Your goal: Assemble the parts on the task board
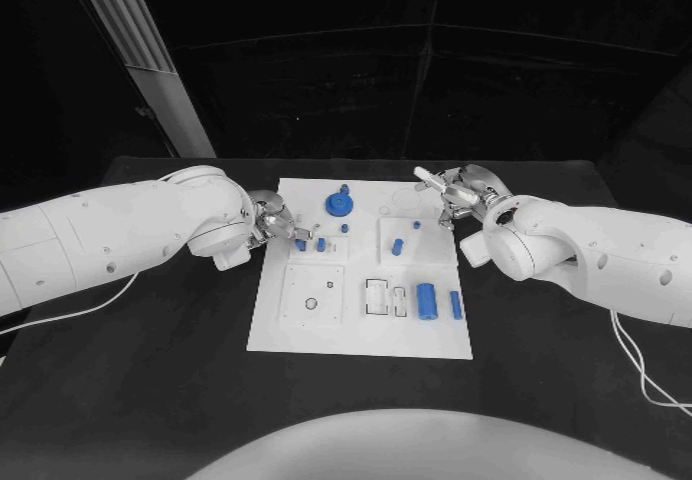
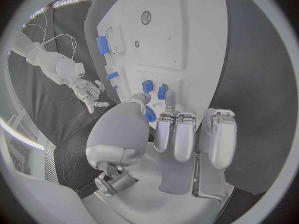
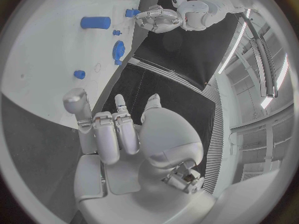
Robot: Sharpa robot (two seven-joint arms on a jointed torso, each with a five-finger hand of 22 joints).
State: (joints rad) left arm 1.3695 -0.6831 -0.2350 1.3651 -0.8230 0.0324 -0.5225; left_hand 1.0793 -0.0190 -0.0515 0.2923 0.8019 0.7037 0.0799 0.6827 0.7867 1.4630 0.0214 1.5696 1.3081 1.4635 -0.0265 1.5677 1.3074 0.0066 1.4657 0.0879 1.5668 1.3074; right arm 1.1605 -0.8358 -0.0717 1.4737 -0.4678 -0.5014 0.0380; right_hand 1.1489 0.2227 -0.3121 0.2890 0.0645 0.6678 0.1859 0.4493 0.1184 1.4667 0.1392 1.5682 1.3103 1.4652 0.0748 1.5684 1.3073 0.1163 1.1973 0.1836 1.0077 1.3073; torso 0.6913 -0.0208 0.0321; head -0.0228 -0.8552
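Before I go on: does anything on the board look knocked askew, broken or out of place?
Nothing stands out. The white board lies flat and square on the table, and the blue parts, like the gear and the cylinder, sit on it undamaged. The left hand hovers at its left edge, the right hand near its far right corner.

A black table (image 1: 159,380) is seen, and the white task board (image 1: 361,335) is laid flat at its middle, its long sides running away from the robot. A thin white cable (image 1: 642,375) is trailed across the table's right side, and another (image 1: 72,310) is draped on the left.
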